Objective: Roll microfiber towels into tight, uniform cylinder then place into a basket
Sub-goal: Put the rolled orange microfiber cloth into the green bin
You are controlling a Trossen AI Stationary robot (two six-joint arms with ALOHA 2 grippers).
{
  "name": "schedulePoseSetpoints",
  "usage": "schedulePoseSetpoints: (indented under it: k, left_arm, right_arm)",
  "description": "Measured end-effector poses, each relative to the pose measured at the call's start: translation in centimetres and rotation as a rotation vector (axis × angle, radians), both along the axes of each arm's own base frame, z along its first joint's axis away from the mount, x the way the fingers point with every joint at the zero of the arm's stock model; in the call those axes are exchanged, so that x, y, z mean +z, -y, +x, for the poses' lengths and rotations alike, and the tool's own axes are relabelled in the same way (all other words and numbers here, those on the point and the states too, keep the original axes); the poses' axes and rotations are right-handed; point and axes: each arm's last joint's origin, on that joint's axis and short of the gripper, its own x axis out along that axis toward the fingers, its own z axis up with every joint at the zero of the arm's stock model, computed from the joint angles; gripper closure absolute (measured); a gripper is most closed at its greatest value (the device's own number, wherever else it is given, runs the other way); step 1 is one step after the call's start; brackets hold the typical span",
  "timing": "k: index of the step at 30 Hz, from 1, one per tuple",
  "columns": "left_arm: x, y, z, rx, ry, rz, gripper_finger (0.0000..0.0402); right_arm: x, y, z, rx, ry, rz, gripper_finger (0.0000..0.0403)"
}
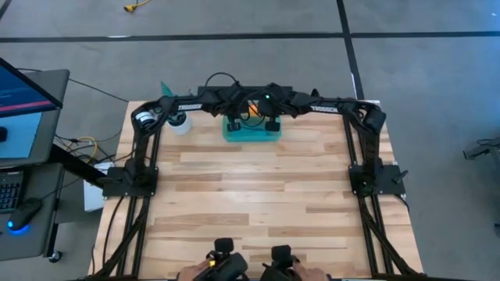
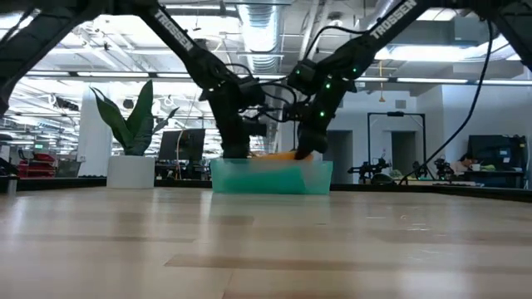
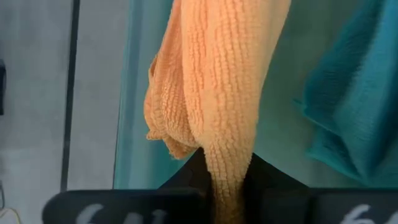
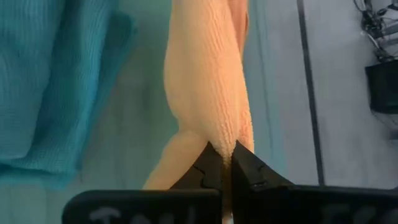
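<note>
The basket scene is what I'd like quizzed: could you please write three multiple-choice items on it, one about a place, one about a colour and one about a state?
1. Where does the basket stand?
A. at the table's far edge, between the two grippers
B. at the table's middle
C. on the floor

2. What colour is the towel that both grippers pinch?
A. white
B. orange-yellow
C. black

3. How does the right gripper stand?
A. wide open and empty
B. shut on the towel
C. parked away from the basket

Answers:
1 A, the high view shows it there.
2 B, the orange-yellow towel runs between the left gripper fingers; the teal towel lies beside it.
3 B, its fingers meet on the cloth.
</note>
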Motion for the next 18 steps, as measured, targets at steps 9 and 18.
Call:
schedulePoseSetpoints:
  k: [9, 18]
  left_arm:
    - [-0.7, -0.3, 0.2, 0.000, -0.009, -0.021, 0.0377]
    - [-0.8, 0.0, 0.0, -0.011, -0.046, -0.028, 0.0326]
  right_arm:
    - [-0.6, 0.9, 0.1, 0.003, -0.025, 0.002, 0.0375]
    - [-0.7, -0.3, 0.6, 0.031, -0.060, 0.009, 0.0367]
